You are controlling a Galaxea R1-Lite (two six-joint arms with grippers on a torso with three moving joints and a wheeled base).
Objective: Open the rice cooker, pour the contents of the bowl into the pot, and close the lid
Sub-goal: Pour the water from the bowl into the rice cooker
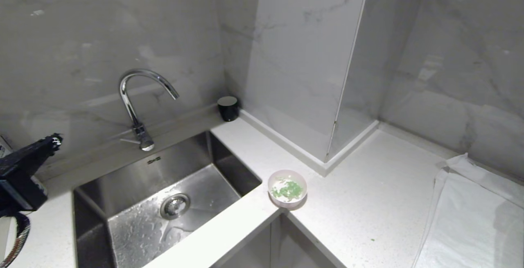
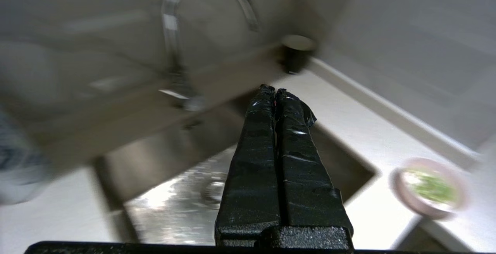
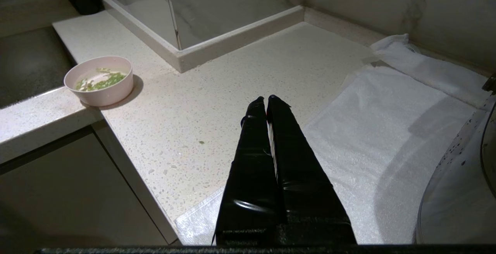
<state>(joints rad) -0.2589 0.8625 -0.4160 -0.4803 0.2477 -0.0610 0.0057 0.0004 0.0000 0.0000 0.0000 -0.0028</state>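
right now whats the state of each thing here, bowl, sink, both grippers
bowl: upright on the counter corner, green pieces inside
sink: wet, nothing in it
faucet: no water running
left gripper: shut, empty, left of the sink
right gripper: shut, empty, over the counter by the white towel

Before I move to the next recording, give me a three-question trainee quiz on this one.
1. True or false: the pink bowl stands inside the sink.
2. Which is shut?
A. only the left hand
B. only the right hand
C. both
3. Fill in: the right hand hangs over the counter beside a white ____.

Key:
1. False; it sits on the counter near the sink's corner, green pieces in it.
2. C.
3. Towel.
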